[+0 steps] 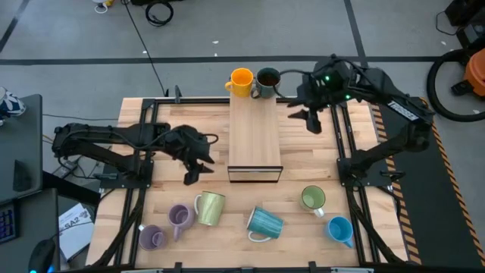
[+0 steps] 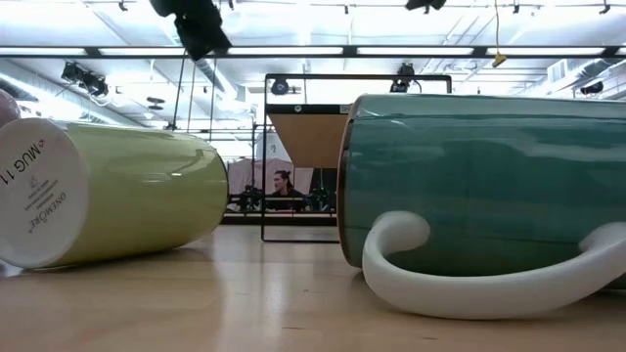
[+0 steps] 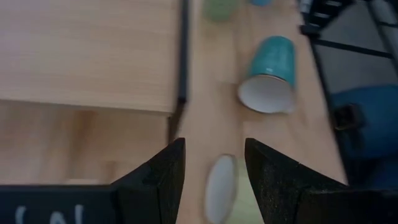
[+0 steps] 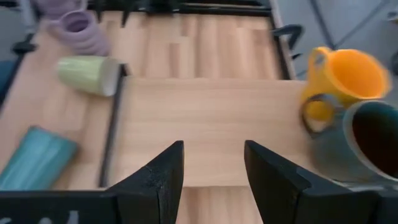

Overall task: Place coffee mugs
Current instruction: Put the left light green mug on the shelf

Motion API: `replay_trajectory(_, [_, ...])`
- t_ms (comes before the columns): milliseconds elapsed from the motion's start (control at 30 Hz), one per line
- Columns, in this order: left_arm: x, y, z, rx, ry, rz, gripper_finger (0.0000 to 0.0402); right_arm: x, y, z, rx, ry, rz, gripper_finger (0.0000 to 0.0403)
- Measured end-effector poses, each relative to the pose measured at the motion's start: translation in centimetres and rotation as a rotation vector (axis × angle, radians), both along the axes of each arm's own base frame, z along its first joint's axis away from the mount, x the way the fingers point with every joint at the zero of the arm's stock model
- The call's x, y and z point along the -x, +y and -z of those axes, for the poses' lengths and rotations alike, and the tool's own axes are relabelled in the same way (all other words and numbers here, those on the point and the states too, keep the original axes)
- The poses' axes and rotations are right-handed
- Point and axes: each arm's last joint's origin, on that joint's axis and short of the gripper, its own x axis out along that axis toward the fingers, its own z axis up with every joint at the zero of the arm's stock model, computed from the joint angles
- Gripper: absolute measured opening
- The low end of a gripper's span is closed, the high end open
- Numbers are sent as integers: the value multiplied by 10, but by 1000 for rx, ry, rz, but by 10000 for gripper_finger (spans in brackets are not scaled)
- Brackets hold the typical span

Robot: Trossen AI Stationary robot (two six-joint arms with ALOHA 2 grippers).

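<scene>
Mugs, orange (image 1: 241,81) beside dark teal (image 1: 267,80), stand upright; both grippers' fingers apart, empty.

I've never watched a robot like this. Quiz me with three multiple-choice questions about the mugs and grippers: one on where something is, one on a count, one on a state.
1. Where does the orange mug stand?
A. At the far end of the wooden shelf, beside the dark teal mug
B. On the floor
C. In the left gripper

2. How many mugs sit on the table in front of the shelf?
A. Two
B. Six
C. Nine

3. How does the ribbed teal mug rest?
A. Upright
B. Stacked on another mug
C. On its side

Answers:
1. A: the high view shows the two side by side at the shelf's far edge.
2. B: two lilac, yellow-green, ribbed teal, green and blue.
3. C: the low view shows it lying with its handle on the tabletop.
</scene>
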Motion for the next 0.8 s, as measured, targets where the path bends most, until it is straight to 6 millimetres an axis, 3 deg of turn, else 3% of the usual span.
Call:
replay_trajectory(200, [-2, -10, 7, 29, 23, 102, 172, -4, 19, 0, -3, 4, -90, 174])
replay_trajectory(533, [0, -8, 66, 89, 102, 142, 172, -15, 31, 4, -5, 21, -156, 174])
replay_trajectory(800, [3, 4, 94, 192, 40, 184, 172, -23, 30, 9, -10, 43, -155, 174])
